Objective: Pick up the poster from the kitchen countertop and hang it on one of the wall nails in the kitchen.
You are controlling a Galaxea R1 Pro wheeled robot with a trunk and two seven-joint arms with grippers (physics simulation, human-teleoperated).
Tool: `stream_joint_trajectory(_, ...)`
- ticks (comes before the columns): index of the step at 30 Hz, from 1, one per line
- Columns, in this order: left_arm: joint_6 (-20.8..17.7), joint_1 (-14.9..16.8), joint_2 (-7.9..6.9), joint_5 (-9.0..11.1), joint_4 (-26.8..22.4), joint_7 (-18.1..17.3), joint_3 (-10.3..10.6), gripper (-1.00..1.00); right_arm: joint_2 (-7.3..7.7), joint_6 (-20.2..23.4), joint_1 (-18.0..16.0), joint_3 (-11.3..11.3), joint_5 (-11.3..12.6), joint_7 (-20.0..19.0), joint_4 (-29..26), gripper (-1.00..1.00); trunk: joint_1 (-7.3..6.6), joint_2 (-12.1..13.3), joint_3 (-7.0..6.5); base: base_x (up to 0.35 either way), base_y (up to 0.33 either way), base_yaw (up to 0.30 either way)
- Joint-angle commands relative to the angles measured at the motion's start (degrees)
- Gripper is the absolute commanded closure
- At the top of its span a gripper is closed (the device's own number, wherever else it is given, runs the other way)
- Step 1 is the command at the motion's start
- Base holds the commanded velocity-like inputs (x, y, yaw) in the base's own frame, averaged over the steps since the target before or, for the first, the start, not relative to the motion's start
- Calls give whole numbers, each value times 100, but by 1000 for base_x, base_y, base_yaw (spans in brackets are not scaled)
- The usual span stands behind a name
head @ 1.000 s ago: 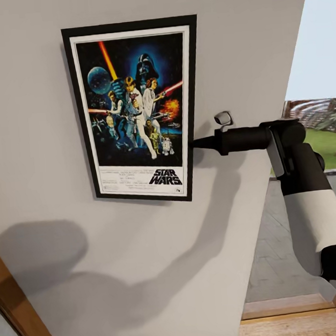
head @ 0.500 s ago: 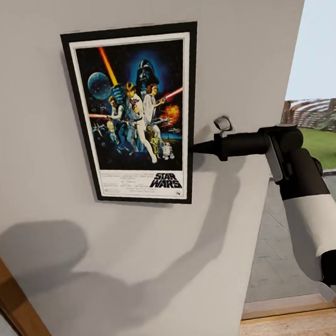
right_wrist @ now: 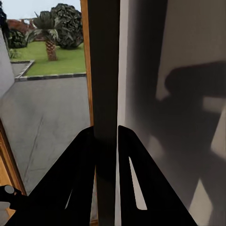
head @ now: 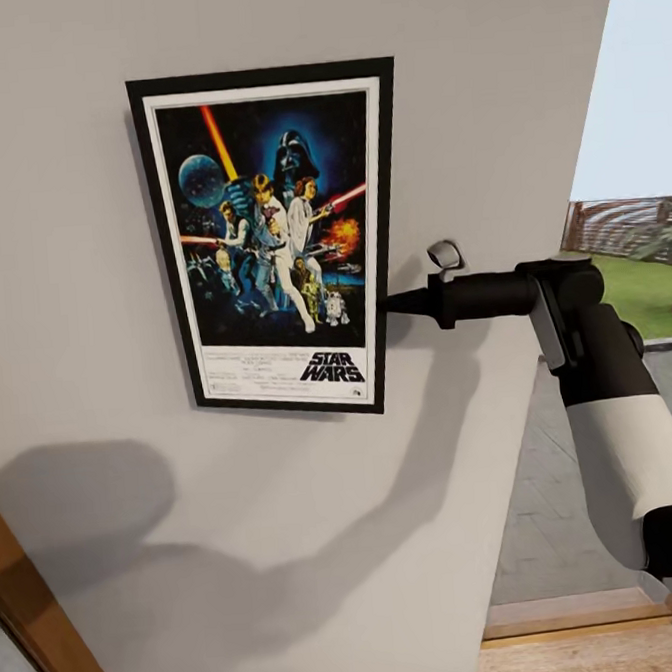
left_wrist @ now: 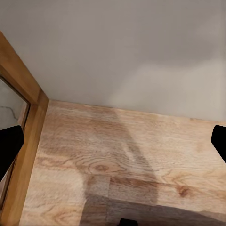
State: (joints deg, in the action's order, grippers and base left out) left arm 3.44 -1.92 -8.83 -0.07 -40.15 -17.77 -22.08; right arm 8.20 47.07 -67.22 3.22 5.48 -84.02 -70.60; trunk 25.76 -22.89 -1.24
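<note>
sideways, poster (head: pixel 274 240) edge between right pincer (head: pixel 386 303) fingers

Right arm (head: pixel 603 428): white shell segment between black joint housings, then a black cylindrical wrist tapering toward the fingers. Small grey mirror-like disc (head: pixel 445 255) above that wrist. Right gripper (right_wrist: pixel 106 141): two flat, matte black, tapering fingers (right_wrist: pixel 134 179).

head view faces the wall (head: pixel 479 85) closely; left wrist view looks down at wood floor (left_wrist: pixel 132 160); right wrist view runs along that wall.
</note>
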Motion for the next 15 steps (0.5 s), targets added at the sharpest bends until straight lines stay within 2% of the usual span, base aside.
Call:
stream_joint_trajectory(1, 8, -1, 1, -1, -2, -33, -16, -100, 6, 76, 0, 12, 41, -9, 3, 100, 2, -3, 1, 0, 0, 0)
stream_joint_trajectory(15, 7, -1, -27, -1, -1, -33, -28, -100, 5, 74, 22, 12, 41, -9, 2, 100, 2, -3, 1, 0, 5, 0)
